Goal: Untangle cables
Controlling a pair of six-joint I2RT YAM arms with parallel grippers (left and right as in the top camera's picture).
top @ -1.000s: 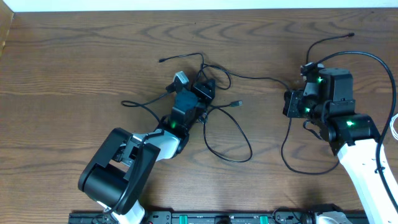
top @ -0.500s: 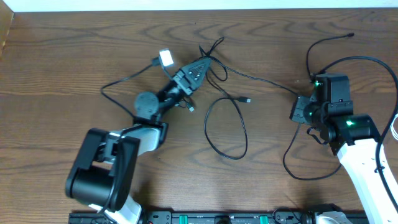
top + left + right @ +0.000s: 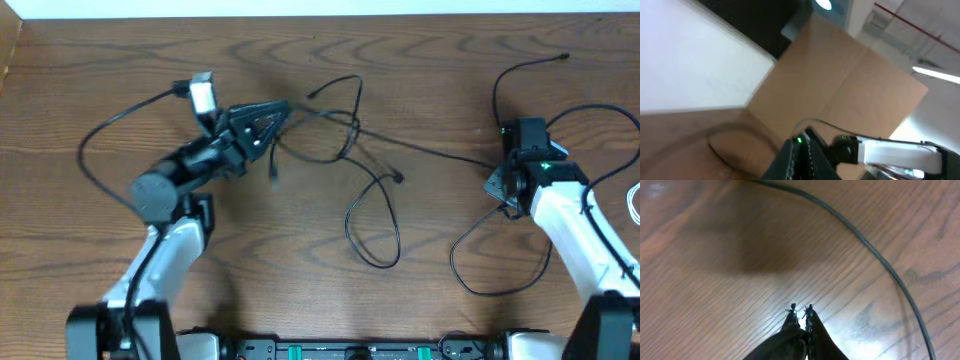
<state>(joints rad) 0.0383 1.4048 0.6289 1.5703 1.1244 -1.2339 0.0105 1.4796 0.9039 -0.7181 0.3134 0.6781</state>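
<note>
1. Several thin black cables lie on the wooden table; their knot sits just to the right of the left gripper, and the strands cross there and fan away from it.
2. The left gripper has its jaws pressed together, and the strands meet at its tip, so it appears to be pinching the bundle; a short end dangles just below it; its own wrist view is too blurred to confirm the hold.
3. The right gripper, well to the right of the left gripper, is closed tight too; its wrist view shows the fingertips together over bare wood, with one black cord curving past and apart from them; whether a strand is caught between them I cannot tell.
4. One long strand runs from the knot rightward to the right gripper; a slack loop lies below and to the right of the left gripper, near a small plug.
5. Handling, as a judgement: these cords look light, limp and smooth; they will sag, slip through a loose pinch and fall into new loops; nothing seems fragile except the plug ends, which could snag in a crossing.
6. Best hold, in my view: a bare run of one cord right beside the knot, clear of any plug, gripped firmly; draw it gently sideways from the left gripper, since a hard tug would likely tighten the crossing.
</note>
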